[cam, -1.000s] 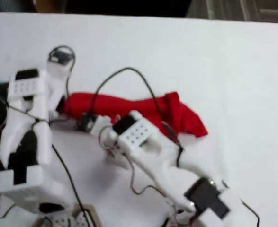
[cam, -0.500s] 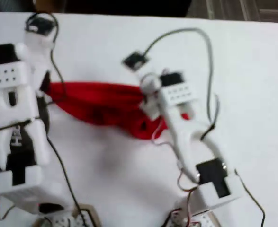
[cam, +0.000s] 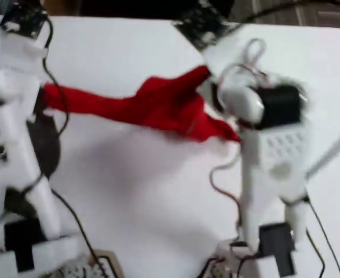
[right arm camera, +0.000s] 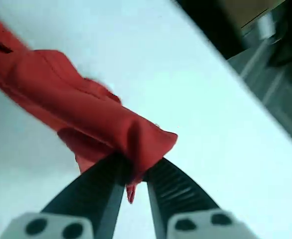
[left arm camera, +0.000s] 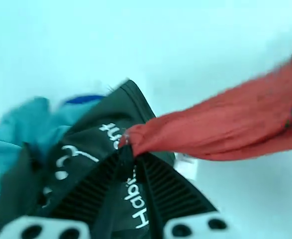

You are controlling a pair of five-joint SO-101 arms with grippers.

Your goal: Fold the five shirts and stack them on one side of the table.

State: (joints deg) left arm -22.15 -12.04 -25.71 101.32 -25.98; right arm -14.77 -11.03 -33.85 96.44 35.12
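A red shirt [cam: 158, 107] hangs stretched between the two arms above the white table [cam: 129, 191]. My left gripper [left arm camera: 128, 149] is shut on one end of the red shirt [left arm camera: 220, 132], over a pile with a black shirt [left arm camera: 98, 149] and a teal shirt [left arm camera: 21, 127]. My right gripper [right arm camera: 135, 172] is shut on the other end of the red shirt [right arm camera: 81, 114]. In the high view the left arm [cam: 10, 116] stands at the left and the right arm [cam: 268, 133] at the right, with the cloth sagging between them.
A dark shirt [cam: 45, 142] lies beside the left arm's base. Cables [cam: 222, 185] trail from both arms. The far table edge [cam: 129, 18] meets a dark background. Bare table stretches across the middle and front.
Both arms have risen and spread apart, lifting the red shirt off the table and pulling it out lengthwise. The right arm swung from the centre to the right.
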